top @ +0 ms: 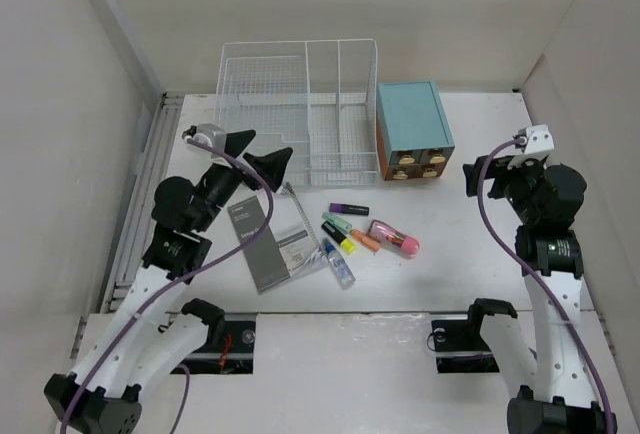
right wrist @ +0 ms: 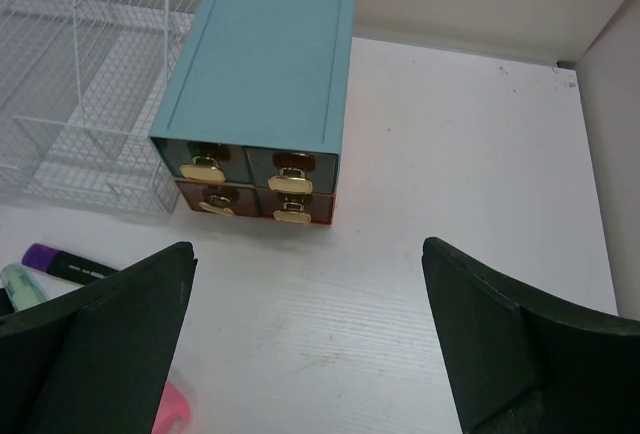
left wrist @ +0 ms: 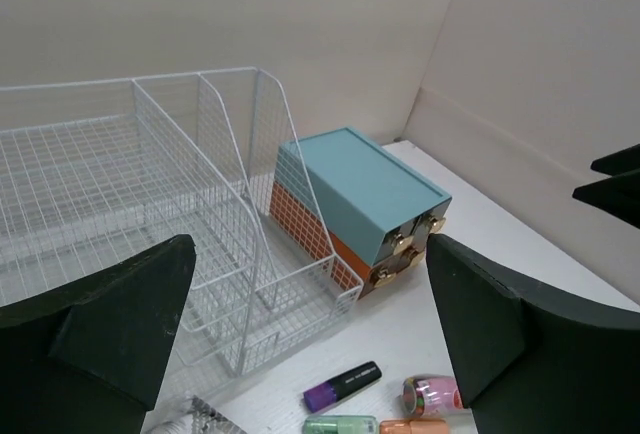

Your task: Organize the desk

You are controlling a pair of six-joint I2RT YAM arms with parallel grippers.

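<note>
A white desk (top: 480,264) is shown from above, lying flat before both arms. It is judged rigid, heavy and fixed, not to be gripped itself. Only the light highlighters (top: 365,241) and booklets (top: 258,242) at its middle would be taken, across their narrow sides. The left gripper (top: 257,156) and right gripper (right wrist: 308,254) are spread wide, with nothing held.

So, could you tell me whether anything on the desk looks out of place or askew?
Yes: the pens and highlighters lie loose on the desk at mixed angles in front of the wire basket, and two booklets lie skewed beside them. The drawer box sits square.
</note>
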